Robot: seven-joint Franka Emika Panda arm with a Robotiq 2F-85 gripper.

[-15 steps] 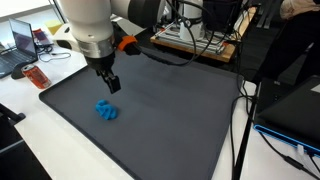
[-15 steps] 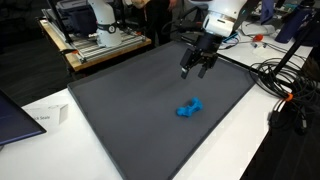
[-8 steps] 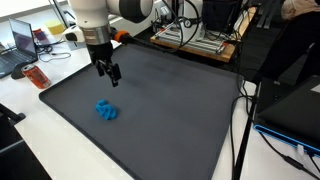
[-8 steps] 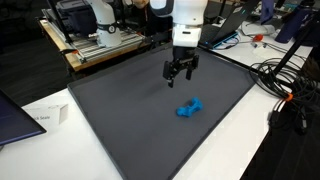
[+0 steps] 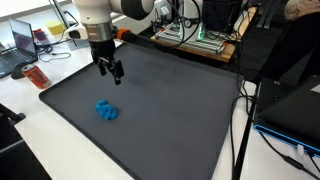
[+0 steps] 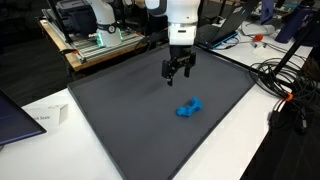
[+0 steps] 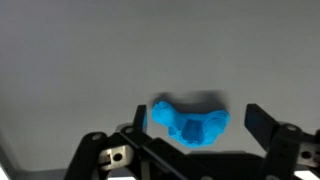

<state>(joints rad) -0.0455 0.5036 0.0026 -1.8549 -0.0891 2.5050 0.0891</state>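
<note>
A small crumpled blue object [image 5: 107, 110] lies on the dark grey mat [image 5: 170, 110]; it also shows in the other exterior view [image 6: 190, 107] and in the wrist view [image 7: 190, 122]. My gripper [image 5: 113, 76] hangs above the mat, open and empty, some way from the blue object; it also shows in an exterior view [image 6: 178, 74]. In the wrist view the blue object sits between the two dark fingers [image 7: 262, 124], below them and untouched.
The mat [image 6: 150, 110] covers a white table. A laptop [image 5: 22, 42] and a red item [image 5: 37, 76] lie beside it. Benches with equipment and cables [image 5: 200, 35] stand behind. Cables [image 6: 285, 85] and a paper [image 6: 45, 118] lie at the mat's sides.
The arm has moved a short way sideways and slightly down over the last second; the last half second shows only a slight shift. The blue object has not moved.
</note>
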